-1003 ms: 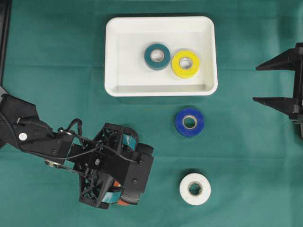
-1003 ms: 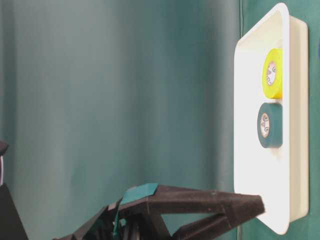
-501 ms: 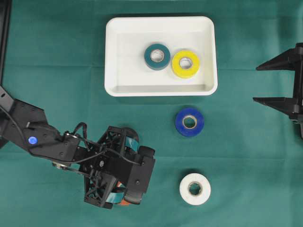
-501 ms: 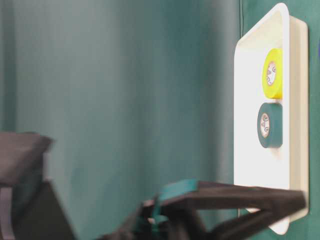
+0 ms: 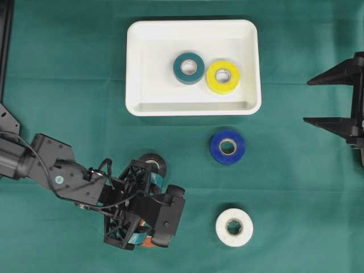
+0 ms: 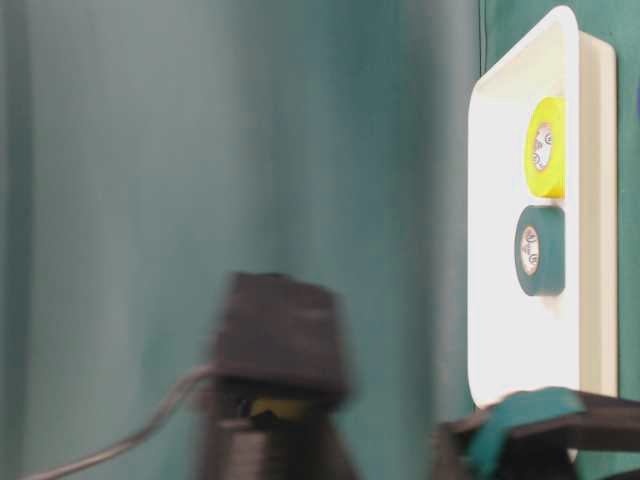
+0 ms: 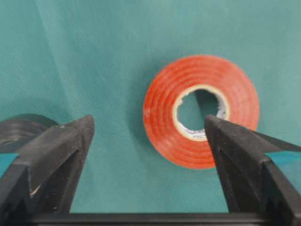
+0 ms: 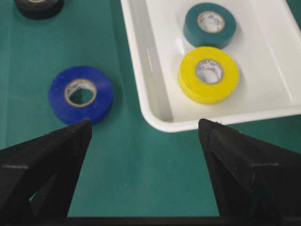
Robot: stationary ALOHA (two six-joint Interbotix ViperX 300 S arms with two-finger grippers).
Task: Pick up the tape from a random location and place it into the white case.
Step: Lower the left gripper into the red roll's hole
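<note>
The left black gripper point(image 5: 141, 242) points down over the near-left part of the green cloth point(image 5: 68, 85), its arm reaching in low from the left edge. Its jaws stand wide apart, holding nothing, above a flat orange roll of tape point(image 7: 201, 111) on the cloth; one finger point(image 7: 237, 160) overlaps the roll's right side in the wrist view. A black tape roll point(image 5: 153, 164) lies just beyond the gripper. The right black gripper point(image 5: 341, 100) hangs at the far right edge, jaws spread and empty. The shallow white rectangular plastic case point(image 5: 192, 108) sits far centre, with a dark teal roll point(image 5: 189, 67) and a yellow roll point(image 5: 223, 77) touching inside. A blue roll point(image 5: 227, 147) and a white roll point(image 5: 234, 227) lie nearer.

Green cloth point(image 5: 68, 85) (plain, faintly creased) under everything.
</note>
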